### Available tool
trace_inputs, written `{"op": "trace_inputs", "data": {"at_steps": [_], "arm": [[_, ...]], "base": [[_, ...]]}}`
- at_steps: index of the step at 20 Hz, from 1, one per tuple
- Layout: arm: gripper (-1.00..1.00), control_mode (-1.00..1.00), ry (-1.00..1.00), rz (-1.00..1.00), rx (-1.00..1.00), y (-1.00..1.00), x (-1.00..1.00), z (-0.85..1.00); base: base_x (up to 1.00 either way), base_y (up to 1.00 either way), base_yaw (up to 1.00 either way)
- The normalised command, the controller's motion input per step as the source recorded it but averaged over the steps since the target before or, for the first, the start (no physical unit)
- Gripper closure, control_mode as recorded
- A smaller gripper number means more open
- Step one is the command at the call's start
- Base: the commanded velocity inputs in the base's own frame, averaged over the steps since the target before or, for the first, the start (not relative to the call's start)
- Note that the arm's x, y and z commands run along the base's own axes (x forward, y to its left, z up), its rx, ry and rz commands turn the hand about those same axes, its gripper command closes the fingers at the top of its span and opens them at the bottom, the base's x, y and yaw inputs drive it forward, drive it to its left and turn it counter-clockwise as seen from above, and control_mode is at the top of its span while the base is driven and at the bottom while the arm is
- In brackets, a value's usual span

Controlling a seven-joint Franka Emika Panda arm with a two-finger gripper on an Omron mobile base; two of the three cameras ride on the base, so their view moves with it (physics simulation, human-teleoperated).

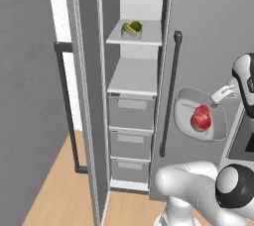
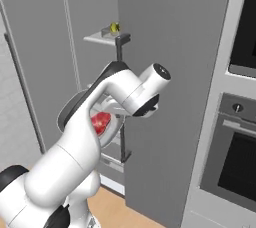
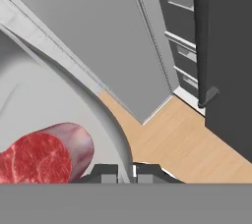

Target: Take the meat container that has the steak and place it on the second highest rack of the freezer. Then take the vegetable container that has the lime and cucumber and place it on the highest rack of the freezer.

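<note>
The meat container (image 1: pixel 186 97), a pale shallow tray, hangs tilted in front of the freezer's closed right door, with the red steak (image 1: pixel 201 117) inside it. My gripper (image 1: pixel 220 94) is shut on its rim; in the hand view the fingertips of the gripper (image 3: pixel 125 171) pinch the rim of the meat container (image 3: pixel 112 120) beside the steak (image 3: pixel 42 156). The freezer (image 1: pixel 87 71) stands open. Its second highest rack (image 1: pixel 134 79) is bare. On the highest rack (image 1: pixel 146 35) sits the vegetable container (image 1: pixel 132 31) with the lime (image 1: pixel 136 25) and cucumber (image 1: pixel 128 28).
Three grey drawers (image 1: pixel 131 113) fill the freezer below the racks. A long dark bar handle (image 1: pixel 171 96) runs down the closed door close to the held tray. The open door (image 1: pixel 82 121) swings out to the left. A black oven stack (image 2: pixel 235 162) stands on the right.
</note>
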Motion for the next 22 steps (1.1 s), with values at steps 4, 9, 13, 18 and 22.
{"op": "trace_inputs", "data": {"at_steps": [4, 9, 13, 18, 22], "arm": [[1.0, 1.0, 0.0, 0.0, 0.0, 0.0, 0.0, 0.0], [1.0, 1.0, 0.0, 0.0, 0.0, 0.0, 0.0, 0.0], [1.0, 1.0, 0.0, 0.0, 0.0, 0.0, 0.0, 0.0], [1.0, 1.0, 0.0, 0.0, 0.0, 0.0, 0.0, 0.0], [1.0, 1.0, 0.0, 0.0, 0.0, 0.0, 0.0, 0.0]], "base": [[0.0, 0.59, -0.19], [0.0, 0.53, -0.23], [0.0, 0.43, -0.22], [0.0, 0.3, -0.19], [0.17, 0.29, -0.15]]}}
